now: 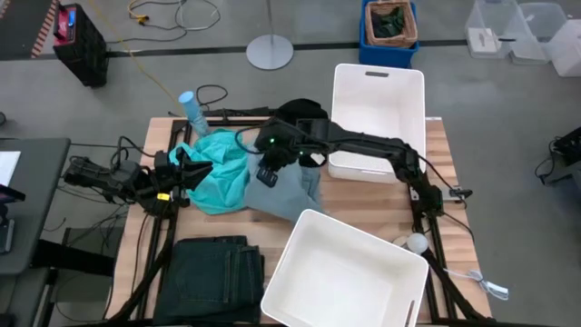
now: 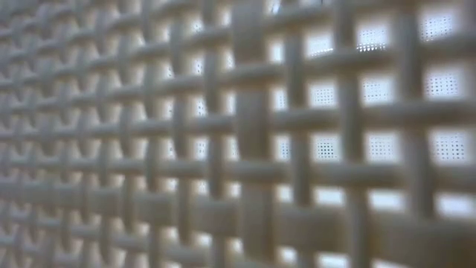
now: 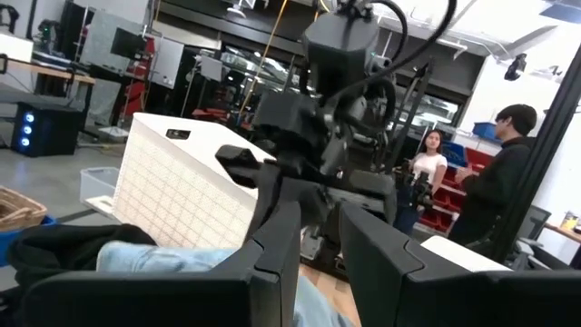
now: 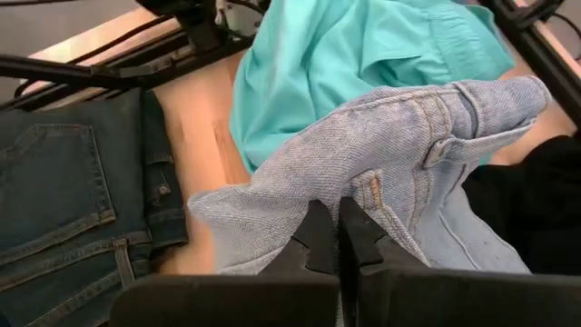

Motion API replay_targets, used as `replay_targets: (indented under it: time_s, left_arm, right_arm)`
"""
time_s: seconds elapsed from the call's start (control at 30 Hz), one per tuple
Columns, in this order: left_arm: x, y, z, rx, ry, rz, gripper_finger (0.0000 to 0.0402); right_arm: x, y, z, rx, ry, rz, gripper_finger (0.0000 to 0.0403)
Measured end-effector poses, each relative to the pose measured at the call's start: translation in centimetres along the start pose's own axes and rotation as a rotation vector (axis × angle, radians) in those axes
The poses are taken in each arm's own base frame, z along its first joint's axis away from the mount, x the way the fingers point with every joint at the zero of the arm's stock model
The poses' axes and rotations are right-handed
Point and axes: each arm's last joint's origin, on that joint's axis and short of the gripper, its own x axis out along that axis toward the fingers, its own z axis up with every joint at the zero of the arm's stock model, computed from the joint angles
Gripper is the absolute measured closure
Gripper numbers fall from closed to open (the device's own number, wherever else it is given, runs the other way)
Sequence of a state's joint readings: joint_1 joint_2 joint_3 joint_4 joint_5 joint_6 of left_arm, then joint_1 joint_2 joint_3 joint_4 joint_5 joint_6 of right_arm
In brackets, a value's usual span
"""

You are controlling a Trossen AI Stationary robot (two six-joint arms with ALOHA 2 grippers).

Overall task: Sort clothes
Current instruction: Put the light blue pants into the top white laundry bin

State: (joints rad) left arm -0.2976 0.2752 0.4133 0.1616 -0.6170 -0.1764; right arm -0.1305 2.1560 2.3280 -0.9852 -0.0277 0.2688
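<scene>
The pale blue denim piece lies at the table's middle, partly over the bright turquoise top. My right gripper is shut on the denim. The black top lies behind them, against the far bin. The dark greenish-black jeans lie flat at the near left, and also show in the right wrist view. My left gripper is open at the turquoise top's left edge, with nothing between its fingers. My right gripper pinches a raised fold of the denim between its two shut fingertips, beside the seamed waistband with a belt loop. The fingers come from above, slanting down. The cloth peaks at the fingers, and the rest drapes onto the turquoise top and the table.
A white bin stands at the far right and another white bin at the near right. The near bin's lattice wall fills the low view. A pale blue bottle stands at the far left. People stand in the room beyond.
</scene>
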Motion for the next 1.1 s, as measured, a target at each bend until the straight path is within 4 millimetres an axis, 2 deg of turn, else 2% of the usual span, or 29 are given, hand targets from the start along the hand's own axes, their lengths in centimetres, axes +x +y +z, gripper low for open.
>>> replay_targets:
  time_s: [0.23, 0.33, 0.4, 0.67, 0.87, 1.1]
  left_arm:
    - [0.0, 0.0, 0.0, 0.0, 0.0, 0.0, 0.0327]
    - [0.0, 0.0, 0.0, 0.0, 0.0, 0.0, 0.0327]
    - [0.0, 0.0, 0.0, 0.001, 0.001, 0.0, 0.0327]
    - [0.1, 0.0, -0.2, 0.003, 0.017, 0.003, 0.0327]
    - [0.1, 0.0, -0.3, 0.002, 0.026, 0.005, 0.0327]
    - [0.1, 0.0, -0.3, 0.004, 0.026, 0.004, 0.0327]
  right_arm:
    - [0.6, -0.6, -0.6, 0.012, 0.067, -0.025, 0.0403]
    - [2.0, -0.5, -1.0, 0.02, 0.091, -0.029, 0.0401]
    - [3.9, -0.5, -1.6, 0.022, 0.13, -0.038, 0.0399]
    - [8.8, -0.2, -3.7, 0.019, 0.231, -0.058, 0.0397]
    - [10.4, 0.2, -4.6, 0.01, 0.267, -0.052, 0.0396]
    - [10.5, 0.5, -4.7, 0.007, 0.272, -0.04, 0.0396]
